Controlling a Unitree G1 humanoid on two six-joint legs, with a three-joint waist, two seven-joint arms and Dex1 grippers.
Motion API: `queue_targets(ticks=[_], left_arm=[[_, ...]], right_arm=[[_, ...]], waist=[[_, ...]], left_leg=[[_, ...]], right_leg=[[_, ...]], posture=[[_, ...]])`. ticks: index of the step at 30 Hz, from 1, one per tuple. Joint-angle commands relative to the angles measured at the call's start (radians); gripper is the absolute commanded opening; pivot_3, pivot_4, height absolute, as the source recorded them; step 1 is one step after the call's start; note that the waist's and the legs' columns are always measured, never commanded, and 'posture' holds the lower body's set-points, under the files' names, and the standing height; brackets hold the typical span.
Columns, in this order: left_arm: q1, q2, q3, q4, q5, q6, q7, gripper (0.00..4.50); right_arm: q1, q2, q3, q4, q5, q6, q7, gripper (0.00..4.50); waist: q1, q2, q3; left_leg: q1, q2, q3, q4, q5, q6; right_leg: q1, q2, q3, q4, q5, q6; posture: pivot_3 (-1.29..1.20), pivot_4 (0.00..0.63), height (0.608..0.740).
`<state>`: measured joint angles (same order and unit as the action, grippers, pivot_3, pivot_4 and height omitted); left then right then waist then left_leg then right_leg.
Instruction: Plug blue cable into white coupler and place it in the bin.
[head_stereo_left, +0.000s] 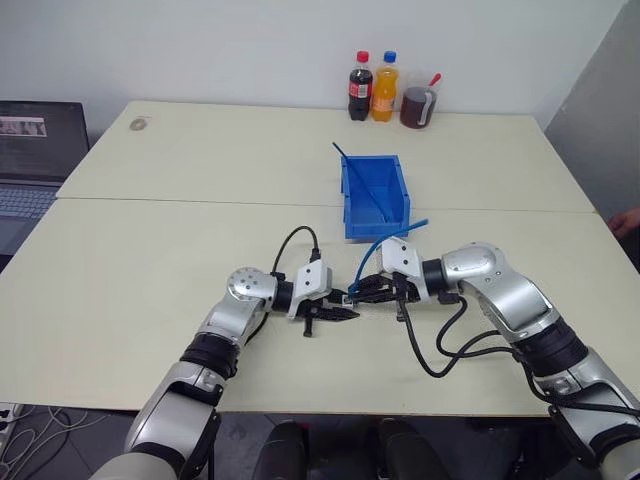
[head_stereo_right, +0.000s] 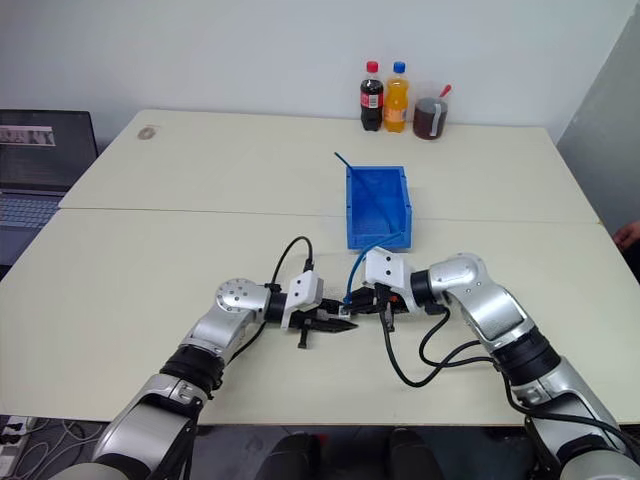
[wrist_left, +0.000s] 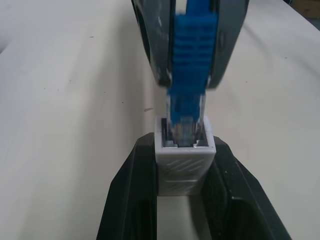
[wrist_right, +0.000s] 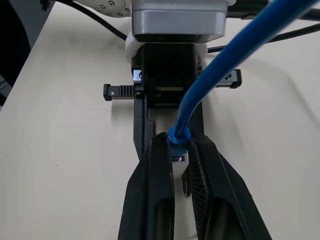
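We see our two grippers meeting tip to tip over a pale table (head_stereo_left: 150, 260). Beyond them, a little toward our right side, sits the bin (head_stereo_left: 374, 200), well apart from both sets of fingers, with a thin blue stick (head_stereo_left: 360, 177) leaning out of it. Far past the bin, at the table's back edge, stand two bottles (head_stereo_left: 372, 87) and a jug (head_stereo_left: 419, 105); a laptop (head_stereo_left: 35, 150) lies off beyond our left arm.

Our left gripper (head_stereo_left: 342, 313) is clamped on the coupler (wrist_left: 184, 162), one black finger against each side of the white block, socket facing the other gripper. Our right gripper (head_stereo_left: 358, 294) is pinched on the cable (wrist_right: 235, 55) just behind its plug. From there the cable arcs up and away toward the bin.

The clear plug (wrist_left: 184, 127) sits in the mouth of the coupler's socket; we cannot tell whether it is fully seated.
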<state>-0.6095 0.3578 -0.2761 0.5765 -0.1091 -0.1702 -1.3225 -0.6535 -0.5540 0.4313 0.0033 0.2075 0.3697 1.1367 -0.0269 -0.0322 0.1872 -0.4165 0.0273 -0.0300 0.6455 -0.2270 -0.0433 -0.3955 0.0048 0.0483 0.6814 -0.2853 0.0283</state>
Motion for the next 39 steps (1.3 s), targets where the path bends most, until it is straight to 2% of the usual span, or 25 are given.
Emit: queue_targets(ticks=[1, 10, 15, 16, 19, 24, 28, 32, 34, 36, 39], left_arm=[[0.016, 0.002, -0.013, -0.034, 0.005, 0.006, -0.012, 0.8], [0.011, -0.005, -0.006, -0.041, 0.003, 0.02, 0.003, 0.8], [0.007, -0.01, 0.001, -0.043, 0.004, 0.025, 0.019, 0.8], [0.008, -0.011, 0.007, -0.048, 0.002, 0.028, 0.025, 1.15], [0.021, 0.003, 0.022, -0.101, -0.027, 0.081, 0.019, 1.71], [0.078, 0.039, 0.095, -0.256, -0.078, 0.188, 0.095, 2.78], [0.162, 0.083, 0.175, -0.44, -0.131, 0.321, 0.189, 3.69], [0.24, 0.09, 0.269, -0.624, -0.162, 0.419, 0.347, 4.47], [0.262, 0.077, 0.304, -0.704, -0.181, 0.469, 0.422, 4.47], [0.28, 0.054, 0.323, -0.777, -0.199, 0.514, 0.497, 4.5], [0.312, 0.014, 0.327, -0.84, -0.208, 0.55, 0.577, 4.5]], right_arm=[[-0.013, -0.018, 0.005, 0.053, -0.054, -0.015, 0.019, 0.16], [0.034, 0.042, 0.06, 0.054, -0.11, -0.01, -0.016, 0.16], [0.062, 0.052, 0.068, 0.117, -0.148, -0.043, -0.023, 0.16], [0.061, 0.054, 0.057, 0.127, -0.144, -0.041, -0.028, 0.16], [0.054, 0.066, 0.003, 0.122, -0.099, 0.012, -0.047, 0.16], [0.033, 0.112, -0.178, 0.022, 0.072, 0.278, -0.12, 0.16], [-0.068, 0.145, -0.343, 0.025, 0.224, 0.499, -0.181, 0.16], [-0.308, 0.183, -0.491, 0.315, 0.282, 0.593, -0.264, 0.16], [-0.423, 0.193, -0.514, 0.496, 0.262, 0.558, -0.286, 0.16], [-0.526, 0.204, -0.506, 0.684, 0.21, 0.463, -0.295, 0.84], [-0.646, 0.225, -0.494, 0.955, 0.137, 0.303, -0.306, 1.27]], waist=[[0.0, 0.0, 0.0], [-0.002, 0.002, -0.001], [-0.005, 0.004, -0.004], [-0.005, 0.005, -0.004], [-0.004, 0.005, -0.005], [-0.007, 0.005, -0.004], [-0.007, 0.006, -0.004], [-0.015, 0.009, -0.002], [-0.013, 0.009, -0.002], [-0.009, 0.009, -0.002], [-0.004, 0.009, -0.002]], left_leg=[[0.0, 0.0, 0.0, 0.0, 0.0, 0.0], [0.003, 0.0, -0.002, 0.0, 0.0, 0.0], [0.01, 0.0, -0.002, 0.0, 0.0, 0.0], [0.011, 0.0, -0.002, 0.0, 0.0, 0.0], [0.016, 0.0, -0.002, -0.001, 0.0, 0.0], [0.017, 0.002, -0.002, -0.001, 0.0, 0.0], [0.014, 0.003, -0.005, -0.001, 0.0, 0.0], [0.012, 0.003, -0.007, -0.002, 0.0, 0.0], [0.011, 0.003, -0.008, -0.002, 0.0, 0.0], [0.011, 0.002, -0.007, -0.002, 0.0, 0.0], [0.01, 0.002, -0.003, -0.004, 0.0, 0.0]], right_leg=[[0.0, 0.0, 0.0, 0.0, 0.0, 0.0], [0.003, 0.0, -0.002, 0.0, 0.0, -0.001], [0.01, 0.002, -0.002, 0.0, 0.0, -0.002], [0.01, 0.002, -0.002, 0.0, 0.0, -0.002], [0.016, 0.002, -0.002, 0.0, -0.001, -0.001], [0.016, 0.003, -0.002, 0.001, 0.0, -0.003], [0.013, 0.002, -0.001, 0.001, 0.0, -0.004], [0.01, -0.001, -0.001, 0.002, 0.0, -0.004], [0.009, -0.002, -0.001, 0.002, 0.0, -0.004], [0.01, -0.002, -0.003, 0.001, 0.0, -0.004], [0.009, -0.002, -0.003, 0.0, 0.0, -0.004]], posture=[[0.0, 0.15, 0.74], [0.0, 0.15, 0.74], [0.0, 0.15, 0.74], [0.0, 0.15, 0.74], [0.0, 0.15, 0.74], [0.0, 0.15, 0.74], [0.0, 0.15, 0.74], [0.0, 0.15, 0.74], [0.0, 0.15, 0.74], [0.0, 0.15, 0.74], [0.0, 0.15, 0.74]])
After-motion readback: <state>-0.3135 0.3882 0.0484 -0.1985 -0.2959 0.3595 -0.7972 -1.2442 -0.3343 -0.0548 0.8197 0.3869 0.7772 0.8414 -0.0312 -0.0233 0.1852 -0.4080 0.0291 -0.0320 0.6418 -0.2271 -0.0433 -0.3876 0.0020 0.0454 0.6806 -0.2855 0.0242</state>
